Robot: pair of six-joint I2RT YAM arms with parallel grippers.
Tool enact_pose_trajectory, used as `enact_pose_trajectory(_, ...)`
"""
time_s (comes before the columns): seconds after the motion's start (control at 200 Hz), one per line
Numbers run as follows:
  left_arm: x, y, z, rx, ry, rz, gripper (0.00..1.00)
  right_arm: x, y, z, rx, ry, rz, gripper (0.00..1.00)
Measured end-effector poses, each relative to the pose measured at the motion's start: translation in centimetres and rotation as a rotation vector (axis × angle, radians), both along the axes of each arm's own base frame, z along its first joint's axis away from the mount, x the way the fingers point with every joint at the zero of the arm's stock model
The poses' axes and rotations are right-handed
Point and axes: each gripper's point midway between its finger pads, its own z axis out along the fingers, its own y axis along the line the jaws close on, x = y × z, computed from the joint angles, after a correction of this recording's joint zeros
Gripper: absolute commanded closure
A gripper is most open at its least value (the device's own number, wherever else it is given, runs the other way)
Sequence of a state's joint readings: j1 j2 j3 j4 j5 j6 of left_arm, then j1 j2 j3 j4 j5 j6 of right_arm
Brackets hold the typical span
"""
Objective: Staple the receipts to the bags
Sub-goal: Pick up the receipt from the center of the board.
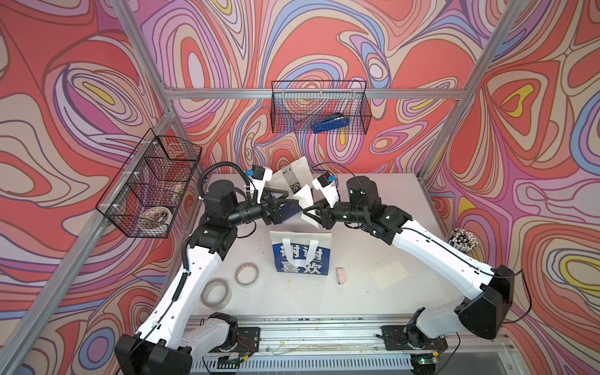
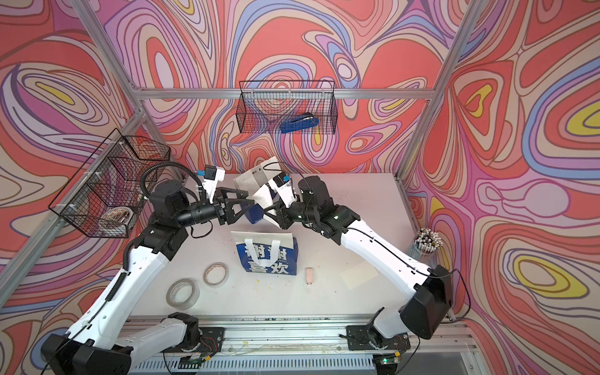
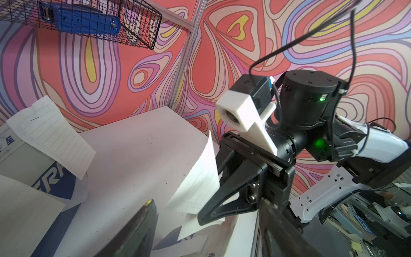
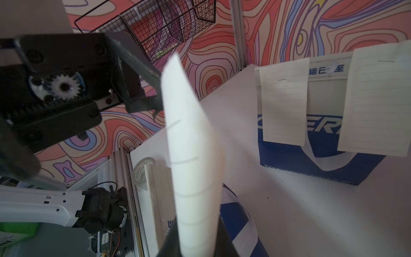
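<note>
A: Where is the receipt (image 4: 191,155) held?
B: Pinched in the right gripper (image 3: 202,219), raised beyond the front bag (image 1: 300,256). The left gripper (image 2: 250,199) is spread wide beside it. It should be laid flat near the bag's rim.

Above mid-bench the left pincer (image 1: 289,204), jaws spread, and the right pincer (image 1: 306,214), pinching a raised receipt (image 1: 304,197), sit almost tip to tip, leaving no way between. Just behind them an upright bag (image 1: 289,177) blocks the back centre; another stands just in front. Two tape rolls (image 1: 247,274) fill the front left; a small stapler (image 1: 340,276), a loose receipt (image 1: 389,277) and a pen cup (image 1: 462,240) dot the right. The bench (image 1: 409,198) is bare at its back right corner and along the front edge. Two wire baskets (image 1: 130,194) overhang the left side and back wall.
</note>
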State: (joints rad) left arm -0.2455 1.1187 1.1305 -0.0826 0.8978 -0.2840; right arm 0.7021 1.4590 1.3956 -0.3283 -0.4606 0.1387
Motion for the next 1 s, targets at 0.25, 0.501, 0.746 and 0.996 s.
enact_pose_trajectory(0.25, 0.1, -0.1, -0.9, 0.031, 0.003, -0.013, 0.37, -0.9, 0.8, 0.8, 0.009, -0.018, 0.075, 0.82)
enact_pose_trajectory(0.501, 0.3, -0.9, -1.4, 0.025, 0.037, -0.078, 1.00, -1.4, 1.5, 0.6, 0.008, -0.010, 0.115, 0.82)
enact_pose_trajectory(0.746, -0.2, -0.8, -0.8, 0.033, -0.014, -0.088, 1.00, -1.3, 1.4, 0.5, -0.002, -0.023, 0.112, 0.47)
enact_pose_trajectory(0.996, -2.1, -0.5, -0.6, 0.125, -0.115, -0.127, 1.00, -1.6, -1.1, 0.6, -0.070, -0.206, 0.060, 0.19)
